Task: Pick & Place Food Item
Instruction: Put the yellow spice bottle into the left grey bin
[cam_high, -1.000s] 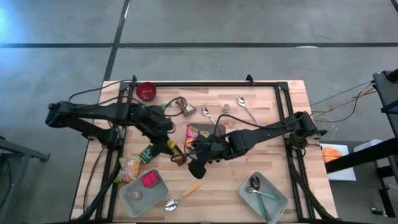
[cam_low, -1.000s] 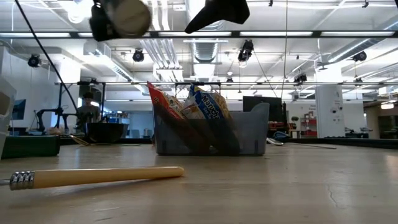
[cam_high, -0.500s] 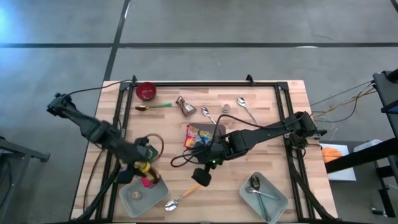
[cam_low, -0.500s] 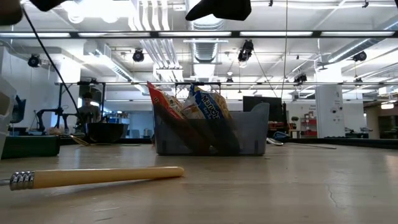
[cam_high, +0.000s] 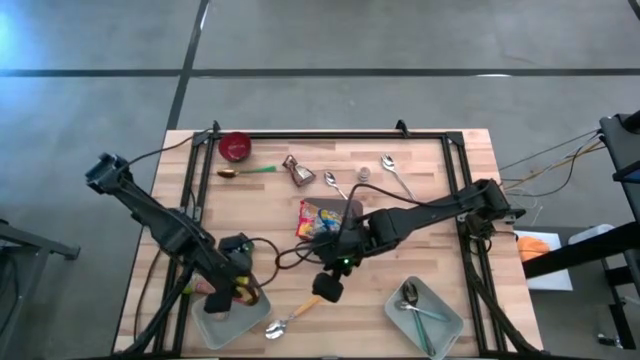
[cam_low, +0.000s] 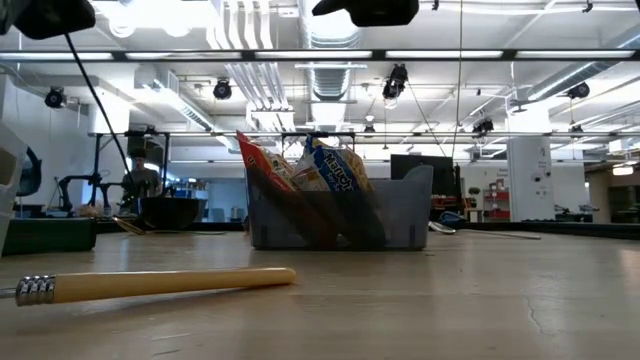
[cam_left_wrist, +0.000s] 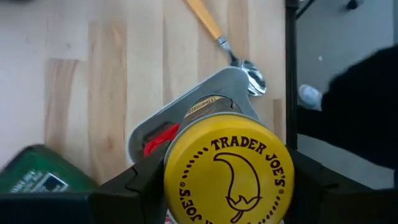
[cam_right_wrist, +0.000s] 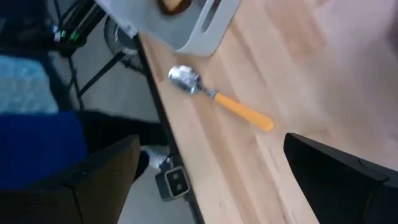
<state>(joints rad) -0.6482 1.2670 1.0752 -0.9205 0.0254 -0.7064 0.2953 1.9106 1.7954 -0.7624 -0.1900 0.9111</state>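
My left gripper (cam_left_wrist: 227, 186) grips the round yellow-lidded jar (cam_left_wrist: 228, 165) above the grey tray (cam_high: 232, 318) at the tabletop's near-left corner; I'd lower to one side, clearing the red packet (cam_left_wrist: 160, 138). Right gripper (cam_high: 327, 290) hangs open.

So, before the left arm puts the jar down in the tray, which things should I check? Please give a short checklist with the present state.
1. Left claw grips the Trader Joe's jar: ok, a finger on each side.
2. Jar is over the grey tray: ok in the high view.
3. Free space in the tray: not ok, a red item and a round item lie under the jar.
4. Yellow-handled spoon is outside the tray: ok.
5. Right claw is open and off to the side: ok.
6. Jar's height above the tray: cannot tell.
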